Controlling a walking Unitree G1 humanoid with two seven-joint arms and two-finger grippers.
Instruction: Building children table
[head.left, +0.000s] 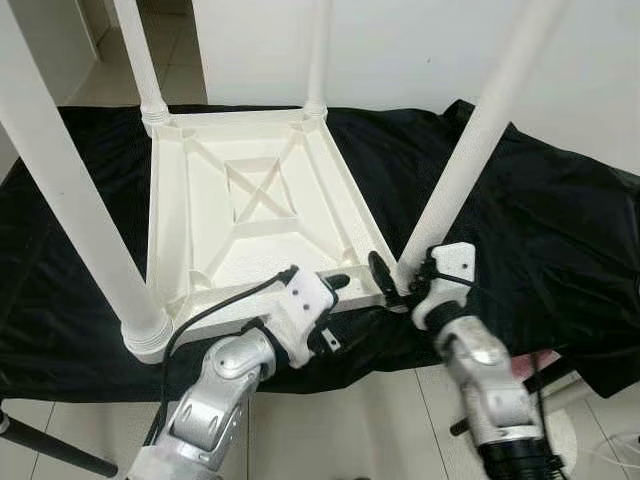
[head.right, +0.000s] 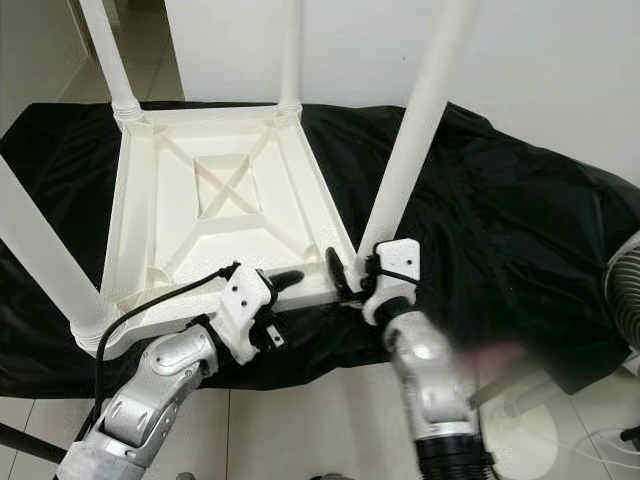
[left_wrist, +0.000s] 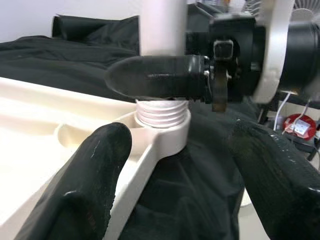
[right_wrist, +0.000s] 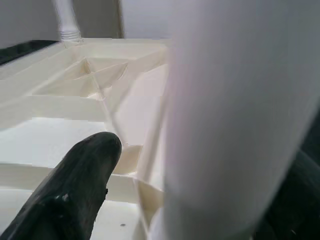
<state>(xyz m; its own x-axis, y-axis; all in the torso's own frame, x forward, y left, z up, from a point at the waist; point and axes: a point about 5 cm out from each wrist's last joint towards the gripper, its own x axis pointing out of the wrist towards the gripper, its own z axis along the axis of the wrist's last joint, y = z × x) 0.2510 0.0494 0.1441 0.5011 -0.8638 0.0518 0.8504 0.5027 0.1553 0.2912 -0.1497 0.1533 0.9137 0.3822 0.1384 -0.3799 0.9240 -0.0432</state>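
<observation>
A white plastic children's table (head.left: 250, 235) lies upside down on a black cloth, its legs pointing up. The near right leg (head.left: 470, 150) stands in its corner socket, with screw threads (left_wrist: 162, 112) showing above the socket. My right gripper (head.left: 405, 275) is open around this leg just above the threads, one finger (left_wrist: 150, 75) across its front. My left gripper (head.left: 340, 300) is open at the table's near rim, close beside the right one. One of its fingers (left_wrist: 95, 175) rests inside the rim and the other (left_wrist: 280, 175) hangs outside over the cloth.
Three other white legs (head.left: 60, 170) rise from the remaining corners. The black cloth (head.left: 540, 220) covers the low surface and drapes over its near edge onto pale floor tiles. A fan (head.right: 625, 290) stands at the right, and a dark stand leg (head.left: 50, 445) crosses the lower left.
</observation>
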